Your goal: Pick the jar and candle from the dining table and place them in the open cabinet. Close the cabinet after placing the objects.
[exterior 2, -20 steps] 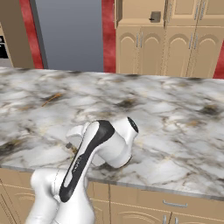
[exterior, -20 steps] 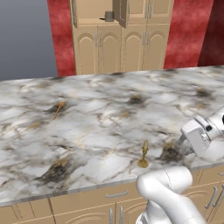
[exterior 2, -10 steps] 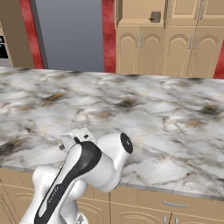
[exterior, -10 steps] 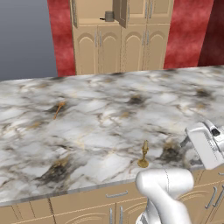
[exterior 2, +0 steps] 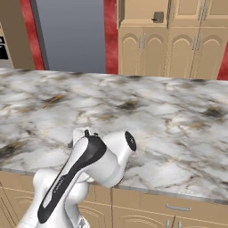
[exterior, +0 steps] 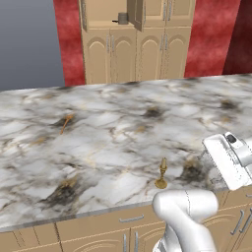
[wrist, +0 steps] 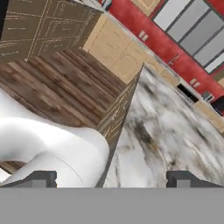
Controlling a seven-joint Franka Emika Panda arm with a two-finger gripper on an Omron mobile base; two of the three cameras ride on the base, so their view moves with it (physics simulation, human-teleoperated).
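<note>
From the left base view I see the candle (exterior: 161, 173) low centre on the dining table (exterior: 108, 133), near its front edge; a jar (exterior: 123, 18) already sits in the open cabinet (exterior: 106, 44) at the top.

Right base view: that jar (exterior 2: 157, 17) again, upper right.

Hand view: my gripper (wrist: 111, 178) gapes wide, holding nothing — I judge the candle pick comes next, needing a swing round and down.

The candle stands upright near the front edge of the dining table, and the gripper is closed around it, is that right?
Not quite. The candle does stand upright near the front edge of the dining table, but the gripper is open and holds nothing; the hand view shows its fingertips wide apart, and the left base view shows the candle standing alone.
</note>
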